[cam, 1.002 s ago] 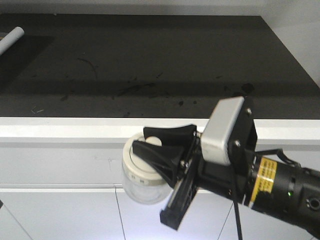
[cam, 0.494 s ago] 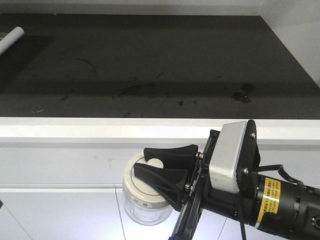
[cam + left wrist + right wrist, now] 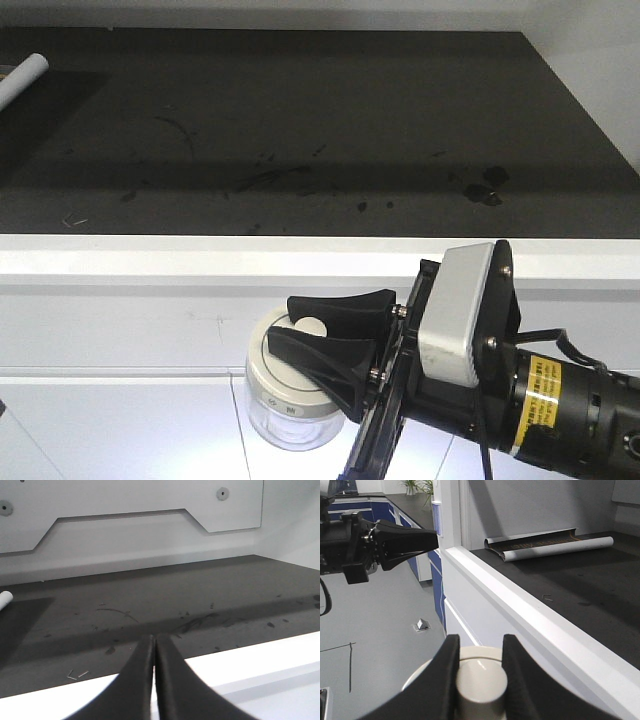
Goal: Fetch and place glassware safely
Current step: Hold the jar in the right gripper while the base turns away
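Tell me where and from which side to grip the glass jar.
Grip the jar by the raised knob on its lid, reaching across the top as the right gripper does: the knob stands proud between the fingers. If the lid is loose, the glass sides may be safer.

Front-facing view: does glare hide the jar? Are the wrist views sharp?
Front-facing view: white glow at the bottom washes out the jar glass, lid reads fine. Left wrist view: left gripper soft, benchtop sharp. Right wrist view: right gripper and lid knob slightly soft.
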